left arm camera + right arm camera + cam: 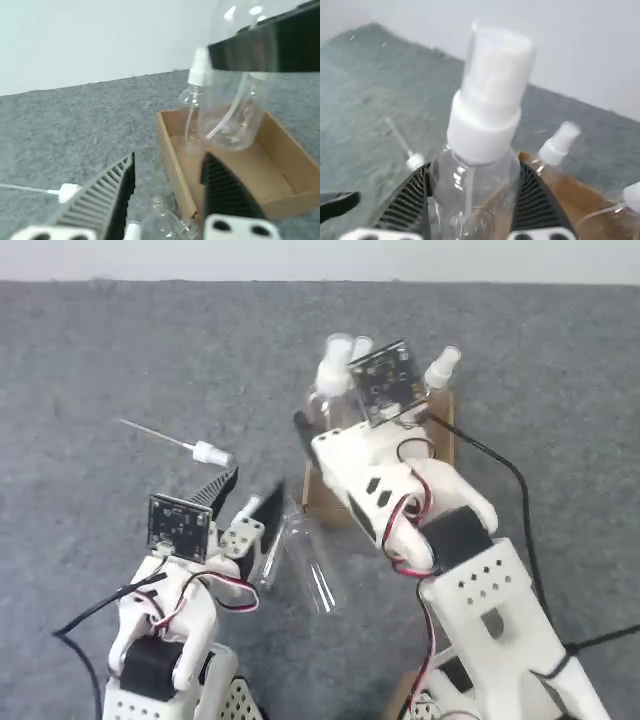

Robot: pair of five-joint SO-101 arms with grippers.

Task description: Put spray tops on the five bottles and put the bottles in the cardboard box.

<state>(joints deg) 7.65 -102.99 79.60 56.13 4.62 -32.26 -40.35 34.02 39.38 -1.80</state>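
**Cardboard box** (170, 145): open-topped, standing on the grey mat (150, 360) under the right arm. At least two finished bottles (559, 144) stand inside with white spray tops on.

**Right gripper** (470, 205): clamped round the shoulders of a third capped bottle (470, 175), which it holds upright above the box's far end. This bottle is assembled but not yet set down.

**Left gripper** (169, 175): jaws about half open with nothing between them. It is well above the mat, just beside the open bottles and short of the box.

**Open bottles** (315, 565): clear, lying on their sides between the two arms. There appear to be two, though the overlap makes the count uncertain. Both await tops and boxing.

**Loose spray top** (210, 452): white, with a long dip tube, lying on the mat just beyond the left gripper.

**Progress, by my reckoning**: past halfway, with three bottles capped and roughly two still to finish.

**Markings**: no label, brand or legible writing on the box, bottles or tops.
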